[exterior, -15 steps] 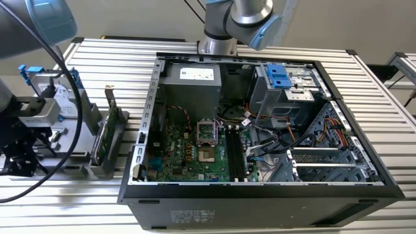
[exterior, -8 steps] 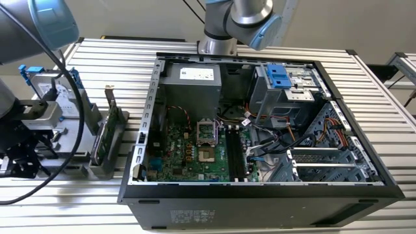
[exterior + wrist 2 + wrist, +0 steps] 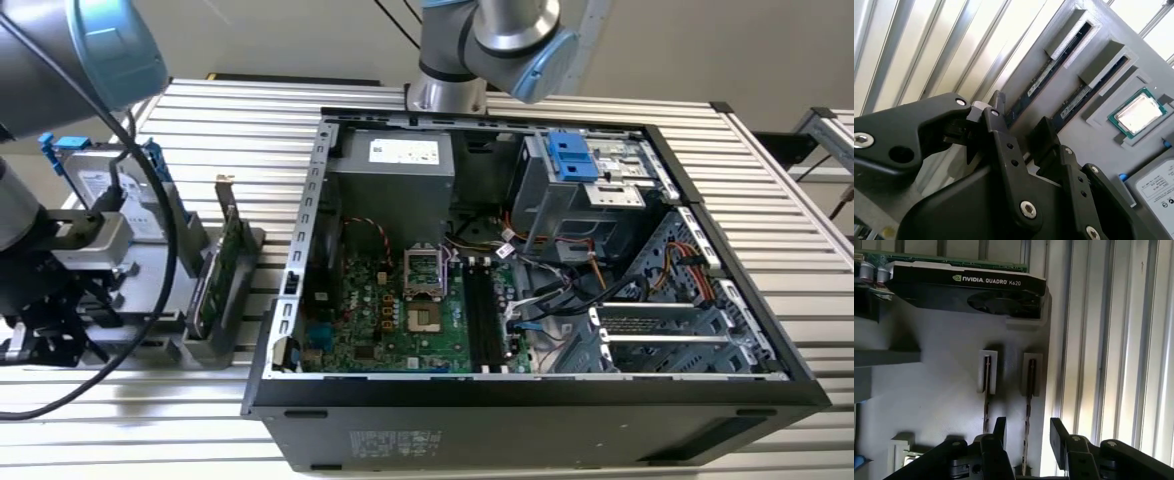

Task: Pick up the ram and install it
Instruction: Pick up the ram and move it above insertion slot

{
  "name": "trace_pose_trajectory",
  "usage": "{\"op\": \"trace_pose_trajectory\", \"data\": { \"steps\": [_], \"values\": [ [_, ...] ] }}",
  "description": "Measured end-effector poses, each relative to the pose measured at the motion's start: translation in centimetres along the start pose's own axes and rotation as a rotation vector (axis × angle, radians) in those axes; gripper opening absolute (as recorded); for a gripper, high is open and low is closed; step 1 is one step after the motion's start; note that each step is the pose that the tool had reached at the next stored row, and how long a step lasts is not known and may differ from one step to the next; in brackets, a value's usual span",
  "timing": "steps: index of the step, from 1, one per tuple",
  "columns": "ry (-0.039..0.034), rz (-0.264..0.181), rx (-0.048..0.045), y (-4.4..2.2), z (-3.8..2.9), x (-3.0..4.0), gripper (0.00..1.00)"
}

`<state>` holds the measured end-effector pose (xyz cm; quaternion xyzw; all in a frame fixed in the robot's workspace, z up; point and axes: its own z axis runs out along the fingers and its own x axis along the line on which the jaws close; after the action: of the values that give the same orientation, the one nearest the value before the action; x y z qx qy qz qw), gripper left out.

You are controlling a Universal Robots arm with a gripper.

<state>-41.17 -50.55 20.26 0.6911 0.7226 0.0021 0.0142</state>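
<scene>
Over the grey holder [image 3: 944, 365] on the slatted desk [image 3: 1104, 340], the gripper [image 3: 1028, 424] hangs with its jaws apart, one on each side of the ram [image 3: 1028, 400]. The ram stands on edge in its slot; I cannot tell whether either jaw touches it. A second stick [image 3: 986, 405] stands in the next slot, just beside one jaw.

That closeness is the main risk, I judge: a small sideways error would let that jaw catch the neighbour or come down on top of it. A grip taken off-square could also tilt the thin ram in its slot, or let it slip.

As for writing, the graphics card [image 3: 969, 285] parked in the holder bears white lettering along its black shroud. Both sticks show small pale labels in the second wrist view. The hard drive [image 3: 1159, 192] has a white label with printed marks too small to make out.
</scene>
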Motion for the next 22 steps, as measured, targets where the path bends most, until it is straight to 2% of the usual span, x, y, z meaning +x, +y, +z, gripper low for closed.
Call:
{"op": "trace_pose_trajectory", "data": {
  "steps": [9, 22],
  "values": [
    [-0.0002, 0.013, 0.0046, -0.02, 0.66, 0.02, 1.00],
    [-0.0002, 0.013, 0.0047, -0.02, 0.77, 0.03, 1.00]
  ]
}}
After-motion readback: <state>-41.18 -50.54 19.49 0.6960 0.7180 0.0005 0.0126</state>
